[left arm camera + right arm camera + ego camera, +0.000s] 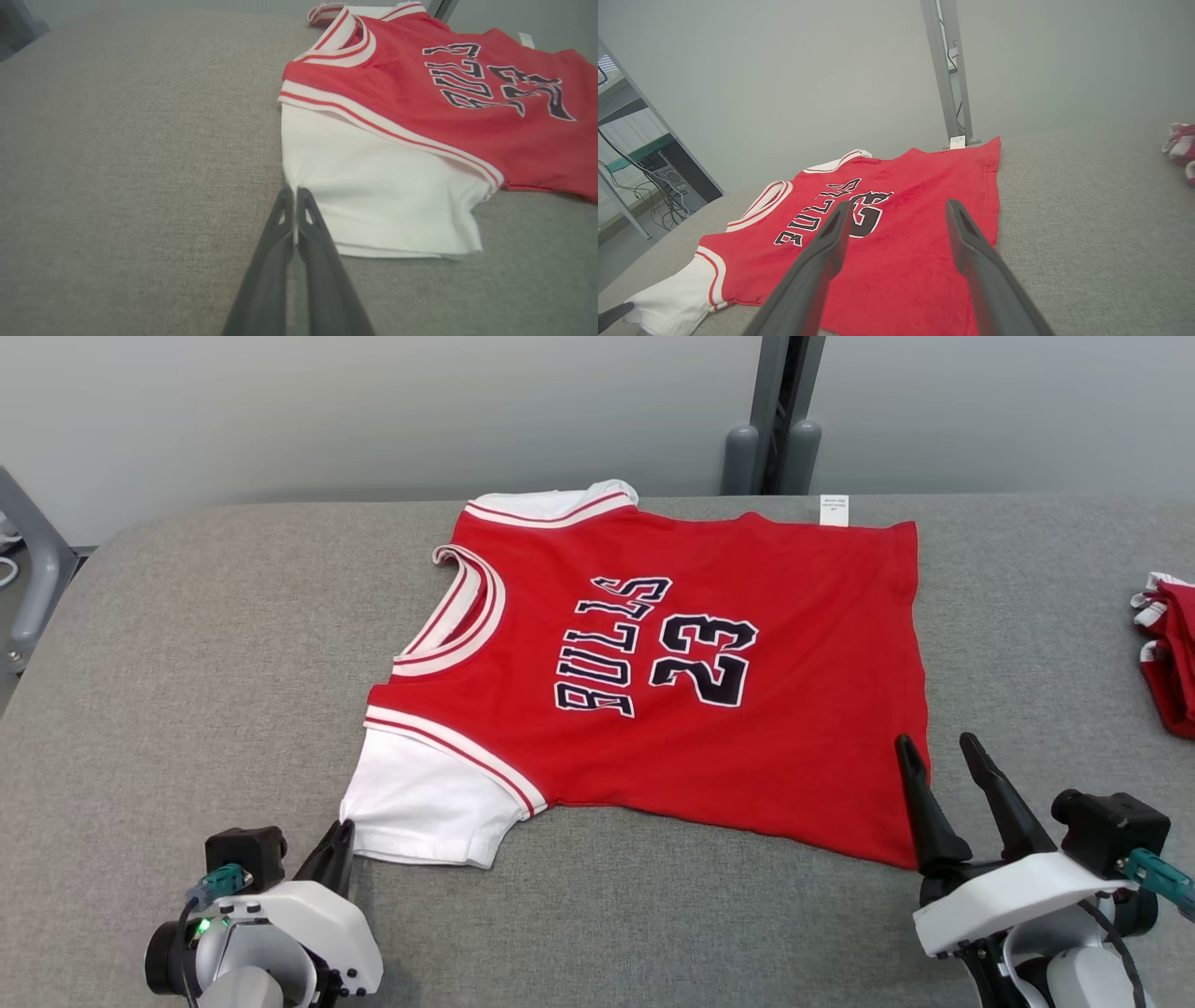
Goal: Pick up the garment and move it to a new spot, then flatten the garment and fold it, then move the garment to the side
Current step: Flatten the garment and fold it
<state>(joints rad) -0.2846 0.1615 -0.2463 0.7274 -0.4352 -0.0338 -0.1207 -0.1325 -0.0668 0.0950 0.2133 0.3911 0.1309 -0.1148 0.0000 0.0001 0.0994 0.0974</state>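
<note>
The garment [691, 691] is a red jersey with black "BULLS 23" lettering and white sleeves, spread flat on the grey padded table [187, 663]. My left gripper [343, 828] is at the jersey's near-left corner. In the left wrist view it [294, 191] is shut on the edge of the white sleeve [373, 196], where the cloth puckers at the tips. My right gripper [935, 747] hovers open over the jersey's near-right hem corner. In the right wrist view its fingers [900, 205] stand wide apart above the red cloth [901, 261], holding nothing.
A second red and white cloth bundle [1167, 653] lies at the table's right edge. A grey post [770, 429] rises behind the table's far edge. Bare grey surface runs along the left and the front. A shelf frame with cables [640, 186] stands off to the left.
</note>
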